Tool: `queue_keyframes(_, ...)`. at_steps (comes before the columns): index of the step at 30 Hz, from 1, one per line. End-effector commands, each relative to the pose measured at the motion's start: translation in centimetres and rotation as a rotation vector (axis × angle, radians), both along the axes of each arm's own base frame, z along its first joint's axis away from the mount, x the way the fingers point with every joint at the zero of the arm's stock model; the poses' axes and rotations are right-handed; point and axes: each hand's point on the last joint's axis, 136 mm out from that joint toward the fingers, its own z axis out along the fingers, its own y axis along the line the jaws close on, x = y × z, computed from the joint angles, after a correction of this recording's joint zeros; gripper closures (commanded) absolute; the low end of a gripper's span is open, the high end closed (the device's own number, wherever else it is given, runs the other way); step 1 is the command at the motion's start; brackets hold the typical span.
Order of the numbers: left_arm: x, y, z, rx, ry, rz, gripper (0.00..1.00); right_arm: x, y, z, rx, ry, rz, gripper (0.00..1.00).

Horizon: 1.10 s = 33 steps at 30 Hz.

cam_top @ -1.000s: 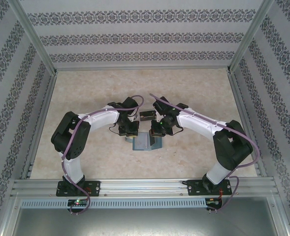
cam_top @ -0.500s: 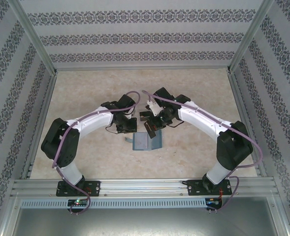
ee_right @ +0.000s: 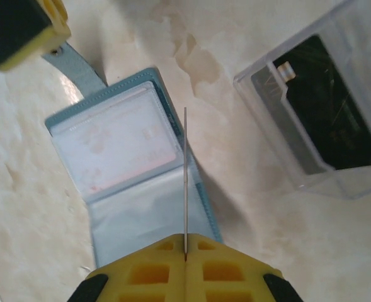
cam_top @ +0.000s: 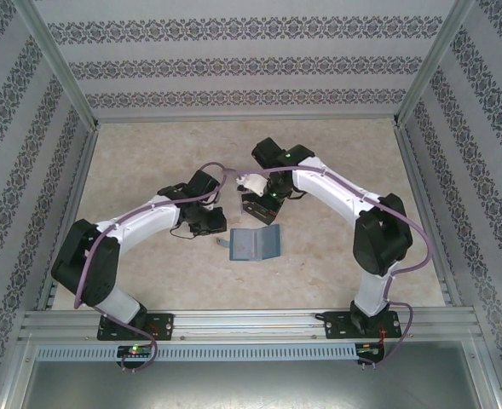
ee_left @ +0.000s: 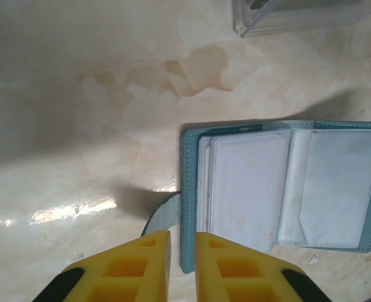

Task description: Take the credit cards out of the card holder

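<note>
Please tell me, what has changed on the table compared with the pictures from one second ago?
The right gripper, shut on a thin card, lifted away from the card holder and moved toward the far side, nearer the clear box. The left gripper drew back to the left, off the card holder. The card holder stayed open on the table, in the same place.

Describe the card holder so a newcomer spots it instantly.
On the beige marbled table, look near the middle, just on the robot's side of the clear plastic box. The card holder lies open flat: teal border, pale blue-grey sleeves, a grey tab at one edge. Unlike the transparent box, it is opaque and teal.
</note>
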Motion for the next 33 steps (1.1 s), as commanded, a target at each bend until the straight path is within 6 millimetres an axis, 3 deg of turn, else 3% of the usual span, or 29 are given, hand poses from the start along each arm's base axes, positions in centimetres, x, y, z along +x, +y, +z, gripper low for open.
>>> queue_keyframes(1,0.4,0.7,0.8,-0.010,-0.042,0.044,0.82,0.0,-1.0,-0.1,-0.118,-0.070,0.257,1.00)
queue_keyframes(8,-0.1,1.7,0.9,0.002,-0.050,0.079,0.82,3.1,-1.2,0.5,-0.211,-0.120,0.355,1.00)
queue_keyframes(21,-0.2,2.4,1.1,0.004,-0.059,0.114,0.81,6.7,0.0,-0.1,-0.240,-0.116,0.433,1.00)
queue_keyframes(33,0.5,3.2,0.4,0.006,-0.036,0.134,0.82,7.9,1.1,-2.2,-0.235,-0.059,0.464,1.00)
